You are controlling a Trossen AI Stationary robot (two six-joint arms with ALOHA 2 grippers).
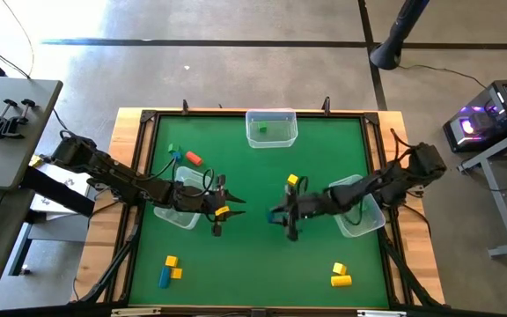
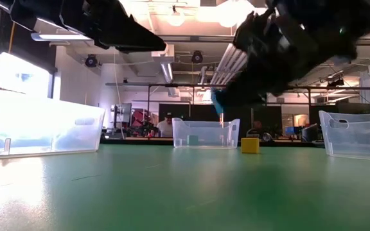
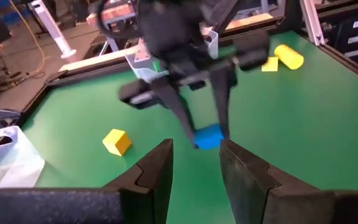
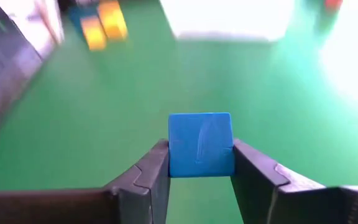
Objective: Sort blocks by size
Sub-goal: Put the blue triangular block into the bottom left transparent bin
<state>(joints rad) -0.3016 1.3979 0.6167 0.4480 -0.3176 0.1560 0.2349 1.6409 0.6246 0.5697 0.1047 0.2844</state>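
Note:
My right gripper (image 1: 282, 216) hangs over the middle of the green table, shut on a blue block (image 4: 201, 144) that also shows in the left wrist view (image 3: 208, 137). My left gripper (image 3: 194, 155) faces it from the table's left, open, with only green table between its fingers. Loose on the table lie a yellow block (image 1: 293, 180), a green (image 1: 172, 150) and a red-orange block (image 1: 194, 158) at the far left, yellow and blue blocks (image 1: 170, 269) at the near left, and yellow blocks (image 1: 340, 275) at the near right. My right gripper pinches the blue block by two opposite sides (image 4: 173, 155) between its two fingers, at their free ends (image 3: 219, 127). The fingers come from the table's right, slanting down. The block is lifted clear of the table.
Three clear bins stand on the table: one at the far middle (image 1: 271, 128) with a green block inside, one under my left arm (image 1: 181, 198), one under my right arm (image 1: 359, 211). A raised wooden frame (image 1: 253, 111) edges the table.

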